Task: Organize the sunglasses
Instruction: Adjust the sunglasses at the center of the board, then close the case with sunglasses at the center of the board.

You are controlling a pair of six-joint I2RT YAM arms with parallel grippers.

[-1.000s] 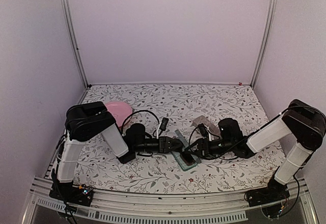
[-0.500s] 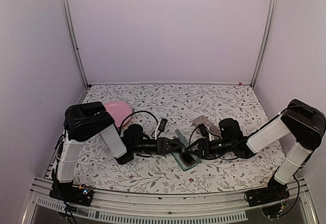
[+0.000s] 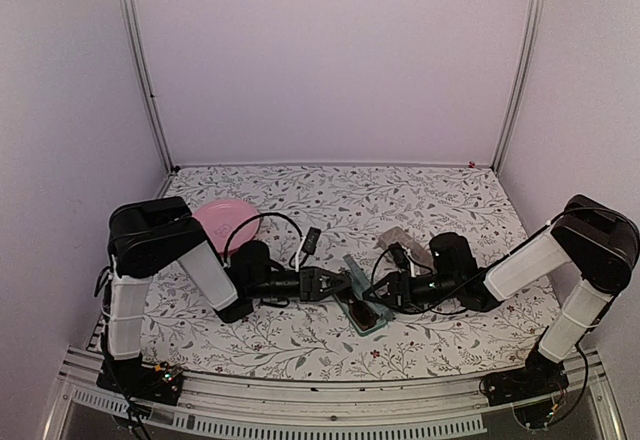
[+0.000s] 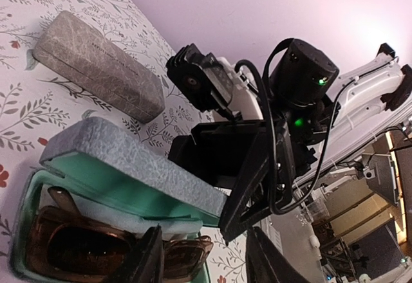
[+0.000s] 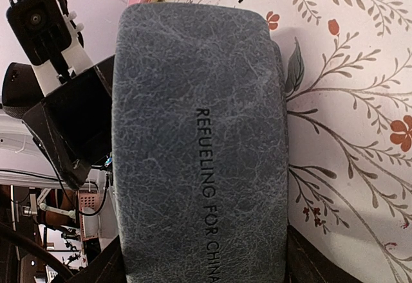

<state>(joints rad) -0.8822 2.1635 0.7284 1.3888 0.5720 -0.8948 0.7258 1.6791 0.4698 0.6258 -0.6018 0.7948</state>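
The right gripper is clamping the raised blue-grey, leather-grained lid of an oblong hard case. It is propping the case open while the left gripper, jaws apart and gripping nothing, is hovering just over the thin dark-framed sunglasses with reddish-brown lenses. These are lying in the case's mint-green lined tray. The slim translucent pink pair is not showing in any view.

To do this step well, the left arm would likely need to be backing straight out, fingers clear of the frame and temples. Only then should the right arm be lowering the lid squarely. A snagged temple or a lens riding on the rim could be keeping the case from closing.

A second, grey-brown oblong case is lying shut just beyond, and a round pink plate is sitting near the left arm's elbow. The work is taking place on a white tablecloth printed with grey leaves and small red flowers, inside a pale lilac-walled booth framed by aluminium posts.
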